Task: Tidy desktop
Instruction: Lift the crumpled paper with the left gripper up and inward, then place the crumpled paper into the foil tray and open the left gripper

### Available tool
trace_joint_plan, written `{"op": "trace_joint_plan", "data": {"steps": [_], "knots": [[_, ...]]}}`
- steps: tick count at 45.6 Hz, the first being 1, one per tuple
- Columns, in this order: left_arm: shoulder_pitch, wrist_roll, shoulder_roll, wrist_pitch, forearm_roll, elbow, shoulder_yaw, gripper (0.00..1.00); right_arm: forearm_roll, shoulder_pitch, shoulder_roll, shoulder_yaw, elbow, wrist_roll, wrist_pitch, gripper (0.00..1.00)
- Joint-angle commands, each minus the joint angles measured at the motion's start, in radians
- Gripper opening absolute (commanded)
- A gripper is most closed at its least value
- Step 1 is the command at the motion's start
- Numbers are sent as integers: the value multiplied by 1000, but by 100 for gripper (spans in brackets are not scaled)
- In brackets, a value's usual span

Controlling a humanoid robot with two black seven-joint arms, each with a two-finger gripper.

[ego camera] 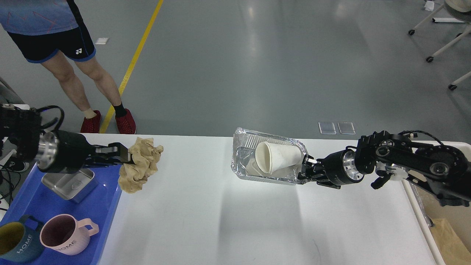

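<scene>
A robot lab: grey painted floor (257, 66) with yellow line (132, 62), wheeled stands (438, 48).

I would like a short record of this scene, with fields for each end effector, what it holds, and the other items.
left end effector: shut on crumpled brown paper, lifted at the desktop's left edge
right end effector: shut on foil tray rim
foil tray content: white paper cup, lying on its side
blue tray: metal box, pink mug, dark blue mug
desktop: white
</scene>
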Motion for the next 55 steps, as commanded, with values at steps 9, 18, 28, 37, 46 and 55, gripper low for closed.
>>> {"op": "trace_joint_plan", "data": {"steps": [9,18,28,37,46,55], "knots": [[-29,-4,164,-110,-99,-7,-119,0,0,2,-4,0,0,0,0,0],[-49,3,157,-118,-104,-9,-147,0,0,2,2,0,0,0,0,0],[-144,28,-30,-49,-72,13,-127,1,0,0,-1,0,0,0,0,0],[-258,57,-314,-46,26,109,-27,2,0,0,7,0,0,0,0,0],[-318,59,-596,-11,83,336,40,2,0,-3,2,14,-2,0,0,0],[-318,48,-804,15,171,511,39,2,0,-12,1,15,0,0,0,0]]}}
